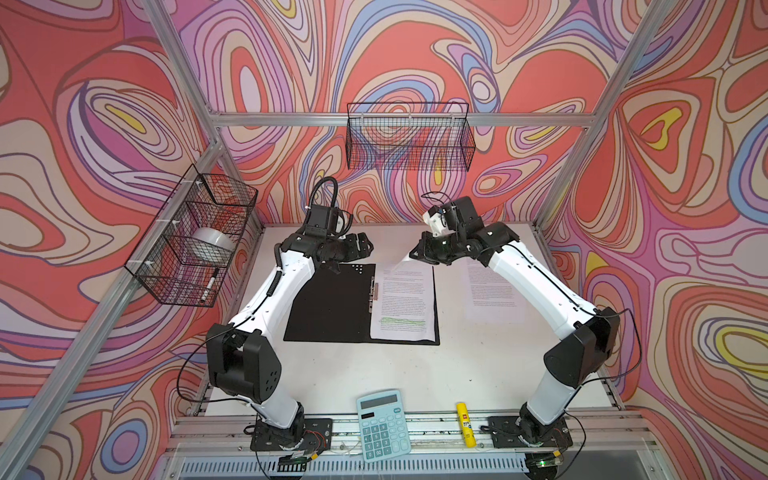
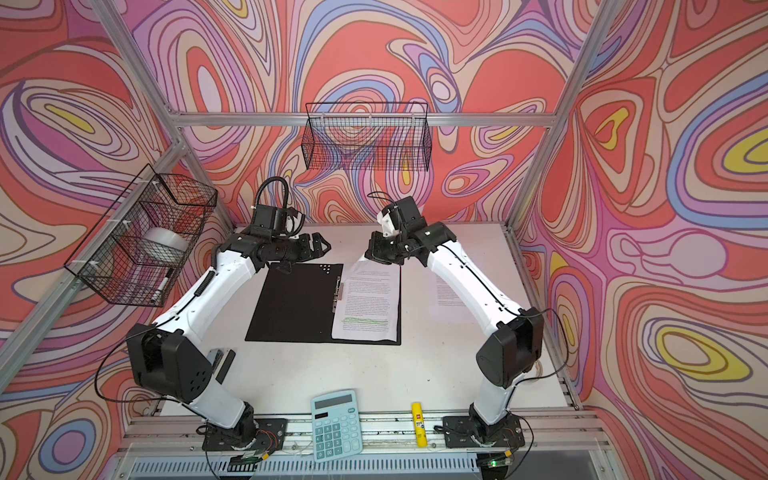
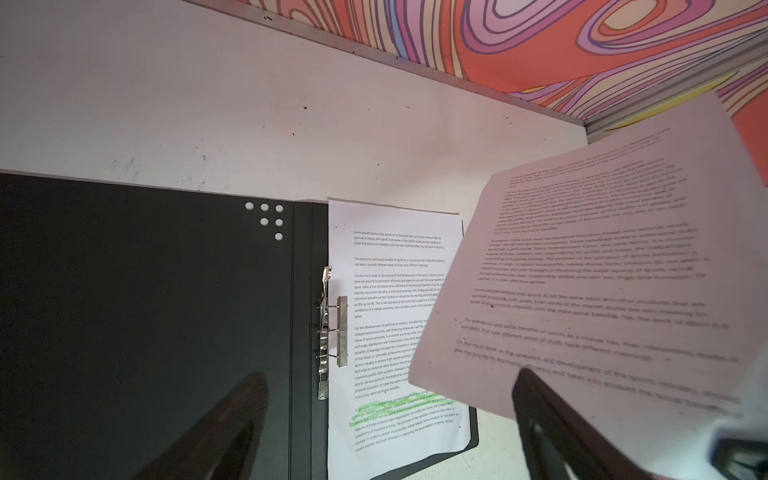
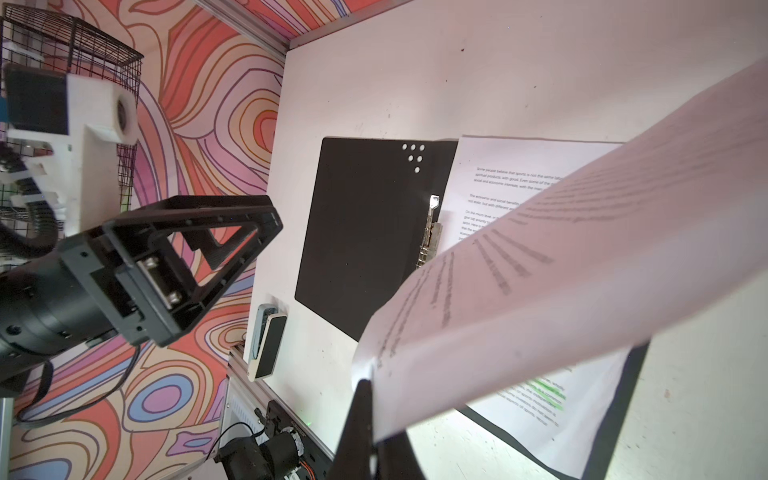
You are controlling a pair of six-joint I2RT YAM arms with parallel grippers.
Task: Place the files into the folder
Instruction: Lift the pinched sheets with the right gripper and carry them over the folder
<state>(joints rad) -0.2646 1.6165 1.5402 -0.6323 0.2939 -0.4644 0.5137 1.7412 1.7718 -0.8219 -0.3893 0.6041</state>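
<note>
In both top views, a flat black folder (image 1: 328,307) (image 2: 291,307) is laid open, a white printed sheet (image 1: 405,303) (image 2: 368,303) with a green-highlighted passage resting on its right half. The left gripper (image 1: 360,245) (image 2: 320,245) is spread above the folder's far edge, holding nothing. The right gripper (image 1: 417,254) (image 2: 372,254) is clamped on a second printed sheet (image 1: 494,286) (lifted by one corner). In the left wrist view, that sheet (image 3: 602,270) is blurred. In the right wrist view, its corner is pinched between black fingers (image 4: 361,419).
</note>
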